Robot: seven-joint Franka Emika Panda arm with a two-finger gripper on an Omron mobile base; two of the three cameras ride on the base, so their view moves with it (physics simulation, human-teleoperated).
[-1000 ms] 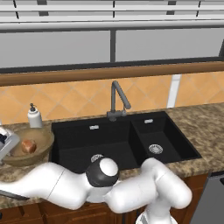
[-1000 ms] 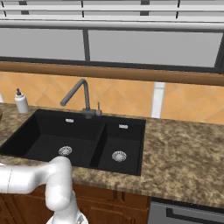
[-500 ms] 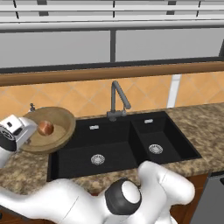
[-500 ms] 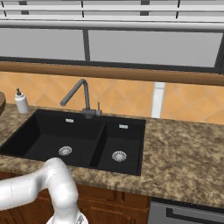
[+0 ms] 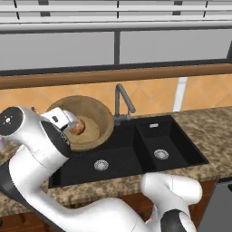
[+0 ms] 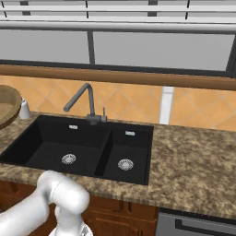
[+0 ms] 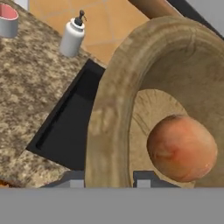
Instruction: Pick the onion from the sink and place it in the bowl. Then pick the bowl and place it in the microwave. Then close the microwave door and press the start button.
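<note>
Setting: speckled brown granite counter (image 6: 193, 156) under an orange tiled backsplash, with a long window above.

Item, sink (image 5: 136, 149): black, two basins, one wide and one narrower, each with a silver drain; dark grey gooseneck tap (image 5: 121, 102) behind the divider.

Item, bowl (image 5: 93, 122): round, wide and shallow, brown wood with a lighter, thick rim. It is off the counter, raised above the left end of the sink and tilted so its inside faces the left base camera. In the right base view its edge (image 6: 7, 110) shows at the far left.

Item, onion (image 7: 181, 148): small reddish-tan ball with a pale sheen, resting inside the bowl against its floor.

Item, my gripper (image 7: 109, 179): jaws nearly together, pinched on the bowl's rim, one fingertip (image 7: 72, 178) outside the wall and one inside. I carry the bowl and touch nothing else.

Sundries: white soap dispenser (image 7: 72, 36) with a dark pump on the counter near the sink's corner; a pink-rimmed grey cup (image 7: 8, 19) farther off.
</note>
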